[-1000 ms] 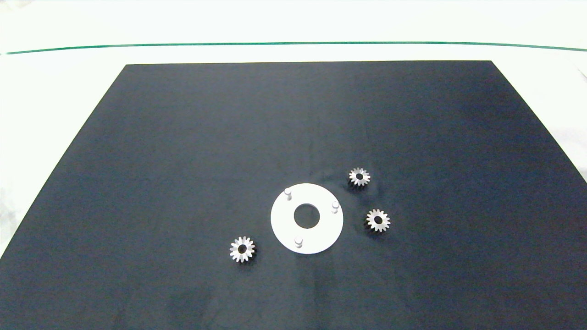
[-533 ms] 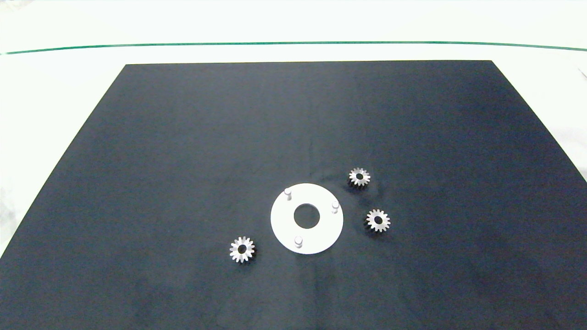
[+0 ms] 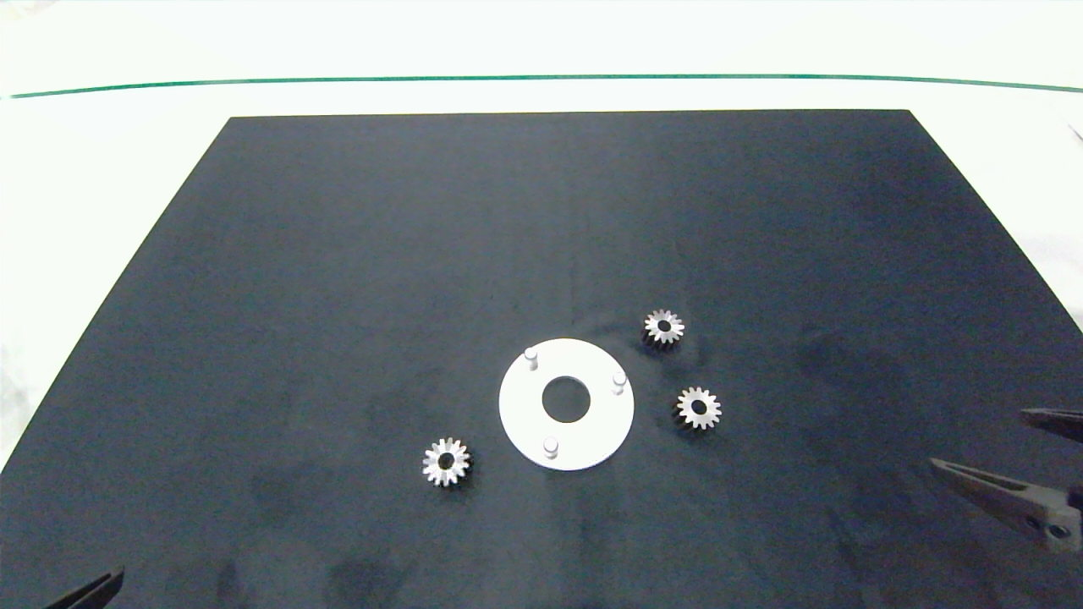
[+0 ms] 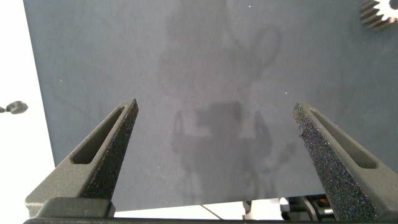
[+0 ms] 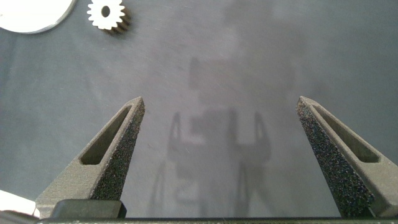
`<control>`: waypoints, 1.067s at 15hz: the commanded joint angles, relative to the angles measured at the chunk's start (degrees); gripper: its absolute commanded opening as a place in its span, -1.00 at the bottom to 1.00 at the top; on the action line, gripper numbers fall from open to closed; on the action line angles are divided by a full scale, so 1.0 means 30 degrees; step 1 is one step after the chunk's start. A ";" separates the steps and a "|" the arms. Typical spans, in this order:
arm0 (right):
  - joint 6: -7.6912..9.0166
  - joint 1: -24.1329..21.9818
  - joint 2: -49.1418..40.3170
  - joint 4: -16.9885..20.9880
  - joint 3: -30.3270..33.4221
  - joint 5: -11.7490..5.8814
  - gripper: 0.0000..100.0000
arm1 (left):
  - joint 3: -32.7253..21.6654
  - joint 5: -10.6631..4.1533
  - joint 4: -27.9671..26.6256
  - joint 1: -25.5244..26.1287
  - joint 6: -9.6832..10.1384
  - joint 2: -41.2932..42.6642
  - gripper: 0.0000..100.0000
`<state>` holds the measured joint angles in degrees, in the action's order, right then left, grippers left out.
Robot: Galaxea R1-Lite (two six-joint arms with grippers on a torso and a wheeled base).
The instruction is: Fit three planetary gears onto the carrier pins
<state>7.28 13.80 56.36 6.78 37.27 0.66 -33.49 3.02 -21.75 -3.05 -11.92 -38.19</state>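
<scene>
Change: a second ago the head view showed no arm at all; now the right gripper has come in at the right edge and a tip of the left gripper shows at the lower-left corner.
Right gripper: its jaws are spread wide and hold nothing; it hangs over bare mat, well apart from the parts, fingers pointing toward them.
Left gripper: its wrist view shows the jaws spread wide and empty, above the near-left part of the mat.
Planetary gears: three small silver toothed metal gears with dark bores lie flat and unmoved: one near the disc's lower left, one just right of the disc, one at its upper right. The right wrist view shows one gear ahead of its fingers, beside the disc's edge.
Carrier pins: three short whitish pegs stand upright and bare on the flat white round disc with a large centre hole.
Surface: a dark mat on the white desk.
Meaning: no gear is mounted yet; judging by the layout, both arms are only starting their approach, and the right one is best placed for the two gears on its side.
</scene>
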 commanded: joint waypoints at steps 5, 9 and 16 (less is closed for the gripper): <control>0.1031 0.4453 0.6556 -0.0003 0.2754 -0.0014 1.00 | -0.0058 -0.0451 -0.0397 -0.0478 -0.0010 -0.0247 1.00; 0.1090 0.5039 0.9017 -0.0003 0.4541 -0.0190 1.00 | -0.0058 -0.0451 -0.0661 -0.0478 -0.0010 0.0016 1.00; 0.1236 0.5918 1.1859 0.0026 0.6679 -0.1128 1.00 | -0.0058 -0.0451 -0.0778 -0.0478 -0.0010 0.0837 1.00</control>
<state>10.85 30.93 90.03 6.80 56.48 -2.63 -33.67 1.65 -23.94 -4.46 -11.87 -36.30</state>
